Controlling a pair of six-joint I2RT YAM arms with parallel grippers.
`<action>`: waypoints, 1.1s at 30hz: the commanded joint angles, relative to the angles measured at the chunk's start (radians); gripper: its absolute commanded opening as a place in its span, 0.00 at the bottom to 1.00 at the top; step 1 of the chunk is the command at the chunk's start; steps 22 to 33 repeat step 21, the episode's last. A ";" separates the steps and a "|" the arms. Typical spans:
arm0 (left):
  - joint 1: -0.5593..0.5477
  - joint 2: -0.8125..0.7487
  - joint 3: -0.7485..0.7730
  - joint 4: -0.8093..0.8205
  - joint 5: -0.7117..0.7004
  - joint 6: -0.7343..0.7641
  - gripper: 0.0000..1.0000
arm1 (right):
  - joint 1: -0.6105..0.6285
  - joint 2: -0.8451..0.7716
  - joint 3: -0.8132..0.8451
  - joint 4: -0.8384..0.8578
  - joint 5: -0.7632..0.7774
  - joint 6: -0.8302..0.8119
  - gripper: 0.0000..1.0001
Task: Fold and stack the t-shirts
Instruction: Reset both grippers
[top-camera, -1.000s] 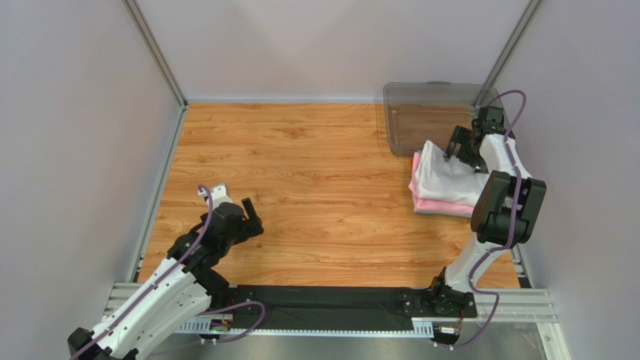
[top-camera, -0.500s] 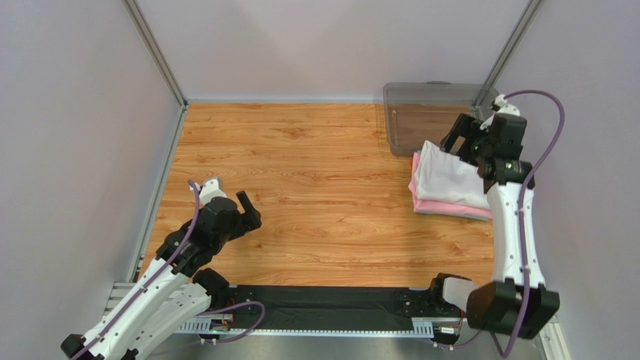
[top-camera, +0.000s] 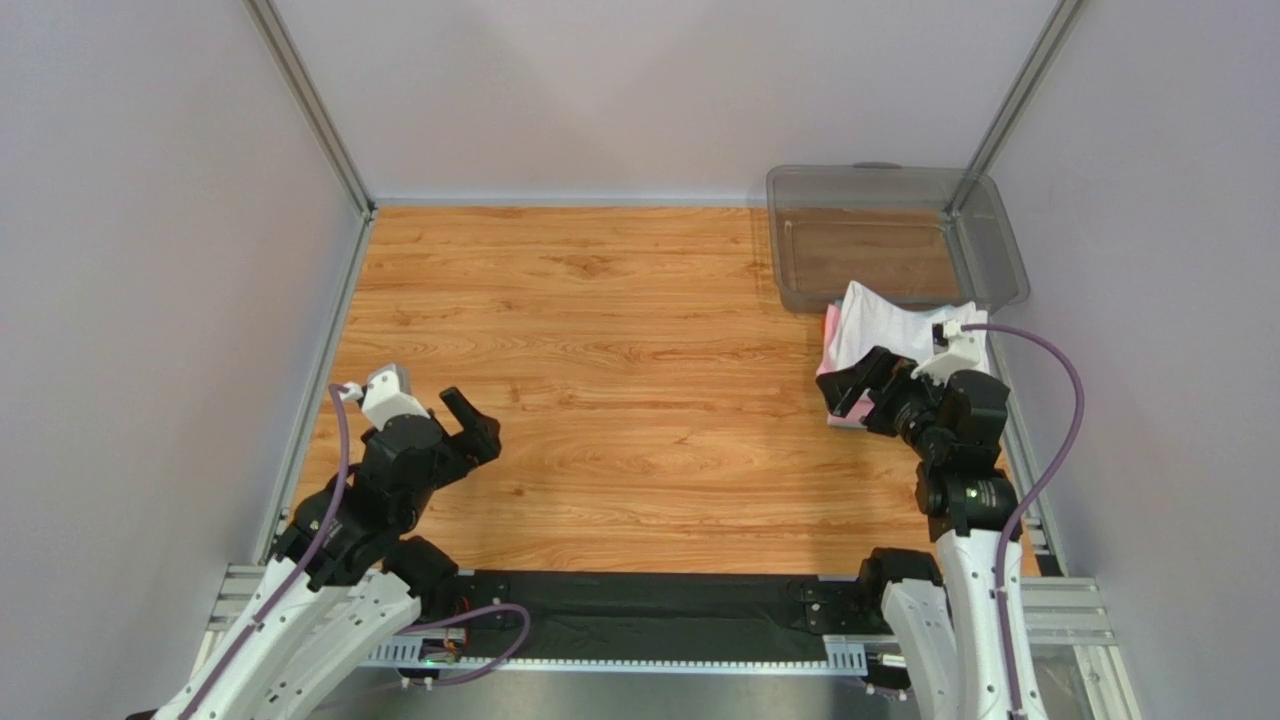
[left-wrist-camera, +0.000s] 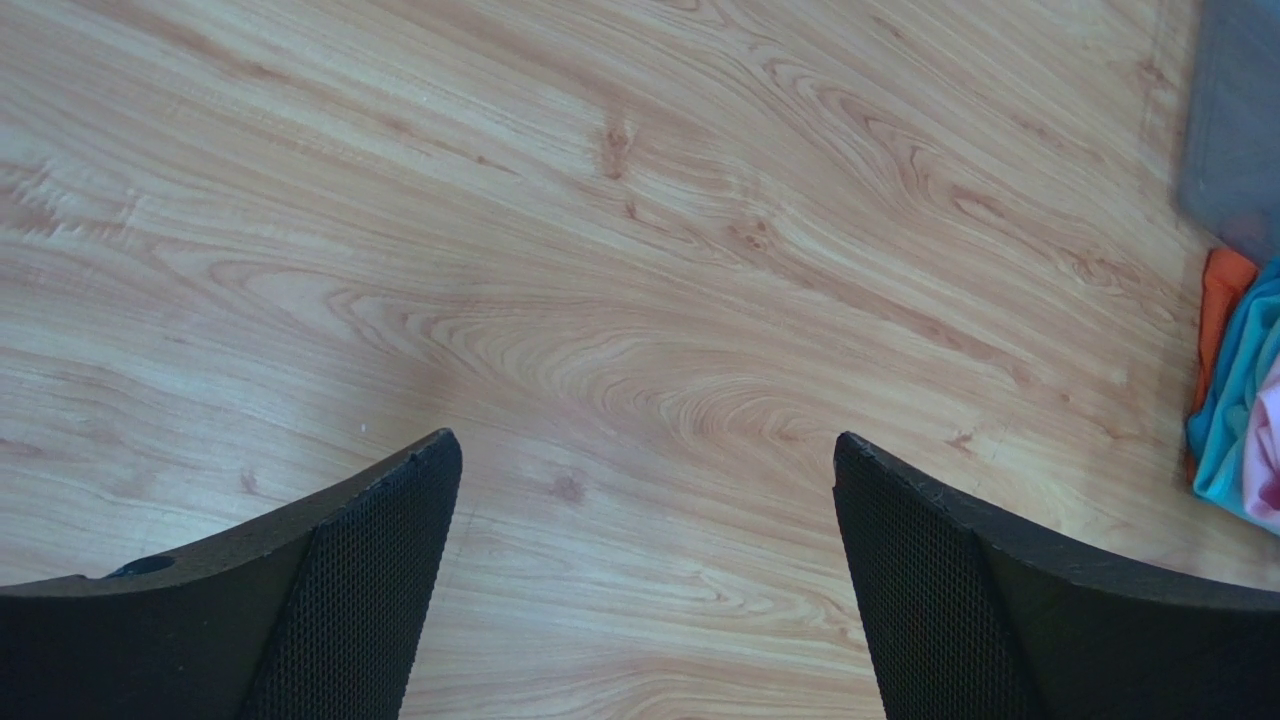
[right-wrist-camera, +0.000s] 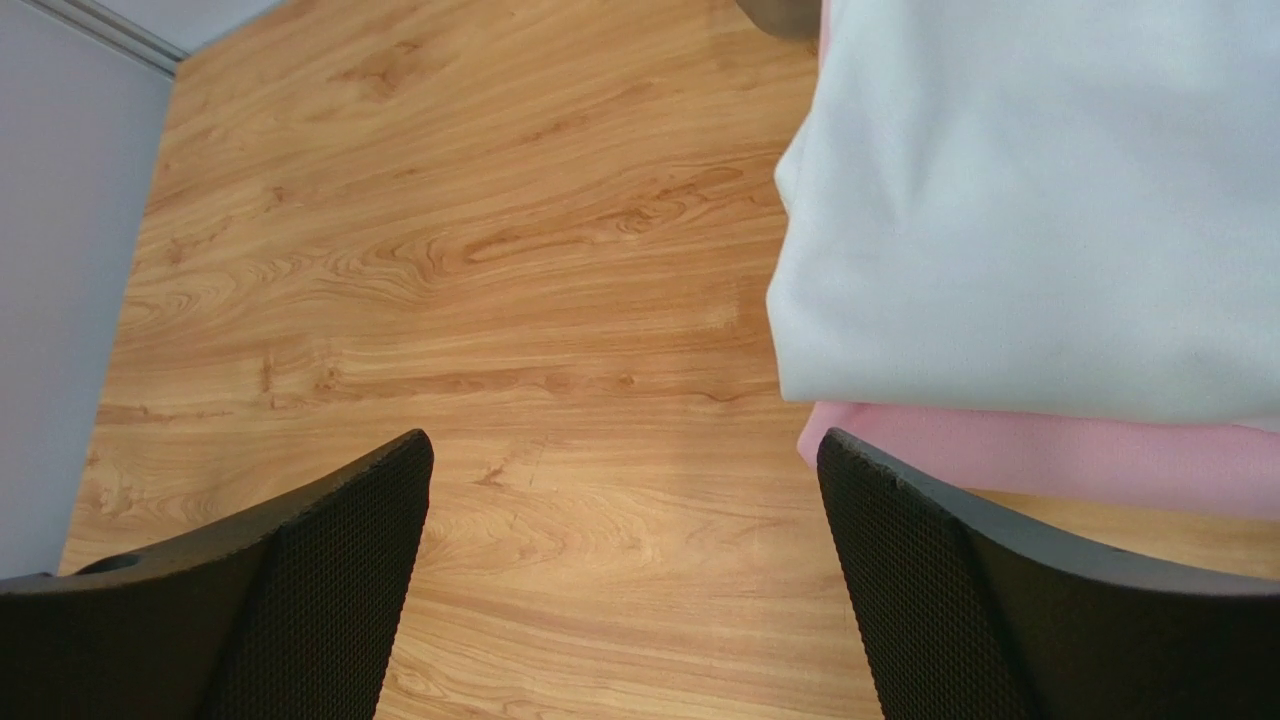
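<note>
A folded white t-shirt (top-camera: 890, 321) lies on top of a folded pink t-shirt (top-camera: 830, 324) at the right of the table. The right wrist view shows the white t-shirt (right-wrist-camera: 1037, 210) over the pink one (right-wrist-camera: 1052, 462). A teal cloth edge (left-wrist-camera: 1235, 423) shows at the right edge of the left wrist view. My right gripper (top-camera: 860, 387) is open and empty above the stack's near left corner (right-wrist-camera: 624, 450). My left gripper (top-camera: 470, 420) is open and empty over bare wood at the near left (left-wrist-camera: 639, 450).
A clear grey bin (top-camera: 887, 225) stands at the far right corner behind the stack, and shows in the left wrist view (left-wrist-camera: 1235, 120). An orange cloth edge (left-wrist-camera: 1217, 300) shows beside the teal one. Grey walls enclose the wooden table (top-camera: 631, 345).
My right arm has swung back from the far side of the stack to its near left corner. My left arm has risen a little. The stack has not moved.
</note>
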 joint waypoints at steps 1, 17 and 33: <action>0.002 -0.059 -0.034 0.021 -0.032 -0.016 1.00 | -0.002 -0.050 -0.026 0.064 -0.035 -0.001 1.00; -0.008 -0.140 -0.134 0.125 -0.024 0.008 1.00 | 0.000 -0.072 -0.034 0.049 -0.014 -0.012 1.00; -0.010 -0.130 -0.135 0.124 -0.026 0.007 1.00 | 0.000 -0.069 -0.032 0.049 -0.011 -0.006 1.00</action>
